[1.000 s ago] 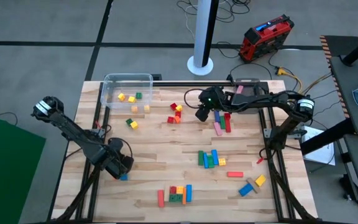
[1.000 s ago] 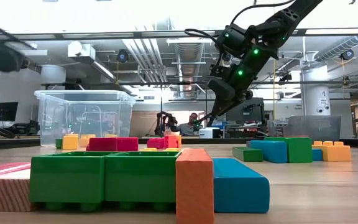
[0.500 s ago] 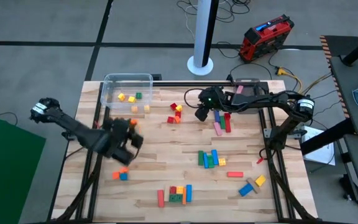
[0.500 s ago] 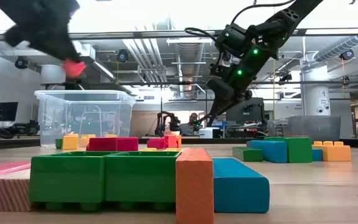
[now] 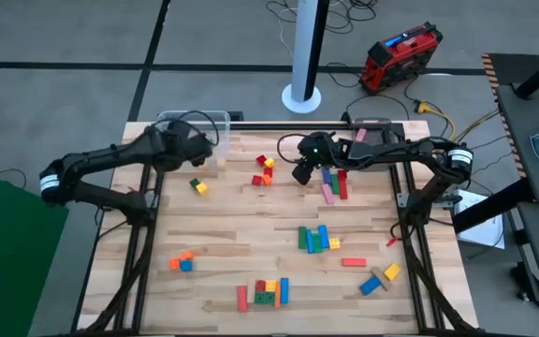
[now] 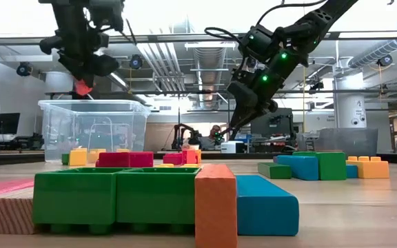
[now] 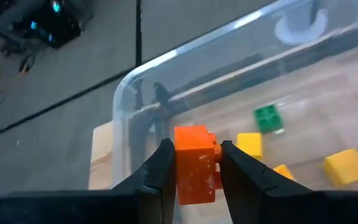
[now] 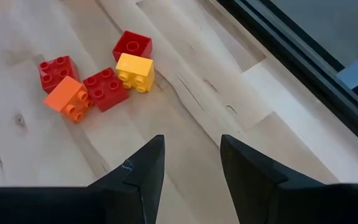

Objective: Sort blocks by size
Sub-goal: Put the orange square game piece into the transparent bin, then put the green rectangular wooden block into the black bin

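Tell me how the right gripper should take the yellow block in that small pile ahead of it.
Grip the yellow block across its two smooth side walls, coming straight down from above. It lies at the pile's edge with bare table on its right side, though red blocks touch it on its far side and on its left. The right gripper is open and hovers nearby; I would slip one finger between the yellow block and the red one on its left.

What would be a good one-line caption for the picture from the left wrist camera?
The left gripper holds an orange block over the clear tub.
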You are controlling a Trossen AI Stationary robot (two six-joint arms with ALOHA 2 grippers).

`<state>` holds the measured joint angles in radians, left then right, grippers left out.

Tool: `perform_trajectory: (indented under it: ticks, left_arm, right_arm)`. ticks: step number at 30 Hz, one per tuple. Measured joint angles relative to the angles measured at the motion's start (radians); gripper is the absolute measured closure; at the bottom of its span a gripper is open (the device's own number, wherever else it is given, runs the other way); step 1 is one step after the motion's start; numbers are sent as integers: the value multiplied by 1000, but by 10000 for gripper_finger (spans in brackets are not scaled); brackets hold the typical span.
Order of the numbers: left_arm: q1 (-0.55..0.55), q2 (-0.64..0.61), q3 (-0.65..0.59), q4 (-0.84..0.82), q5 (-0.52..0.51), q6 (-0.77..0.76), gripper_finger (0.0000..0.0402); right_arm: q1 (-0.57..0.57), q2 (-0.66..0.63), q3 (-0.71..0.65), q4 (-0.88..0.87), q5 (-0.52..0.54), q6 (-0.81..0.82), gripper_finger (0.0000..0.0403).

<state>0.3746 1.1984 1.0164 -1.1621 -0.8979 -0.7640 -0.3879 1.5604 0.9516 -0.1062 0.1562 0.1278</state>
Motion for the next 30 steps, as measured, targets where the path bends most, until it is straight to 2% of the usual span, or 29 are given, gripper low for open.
perform_trajectory:
  ticks: [4, 11, 16, 19, 22, 23, 24, 27, 30]
  left_arm:
    - [47, -1, -10, -7, 0, 20, 293]
    - [46, 0, -10, -2, -9, 32, 255]
    - [38, 0, -10, 2, -10, 32, 245]
    - [20, 0, -10, 2, -10, 32, 245]
    - [-22, 0, -10, 3, -11, 39, 245]
    - [-41, 0, -10, 3, -11, 45, 245]
    - [-63, -1, -10, 2, -11, 49, 245]
    - [-142, -1, -10, 2, -12, 53, 245]
    - [-248, -1, -10, 6, -12, 53, 245]
  right_arm:
    - [0, 0, 0, 0, -1, 3, 261]
    - [9, 0, 0, 4, -1, 1, 256]
    - [27, -1, 64, 75, -14, -84, 263]
    - [44, -1, 129, 83, -161, -129, 280]
    - [74, 0, 175, 10, -467, -178, 307]
    - [93, 0, 186, -30, -505, -172, 318]
    - [112, 0, 195, -68, -481, -147, 330]
    - [180, 0, 213, -249, -271, -66, 367]
    - [243, 0, 228, -486, -235, 8, 388]
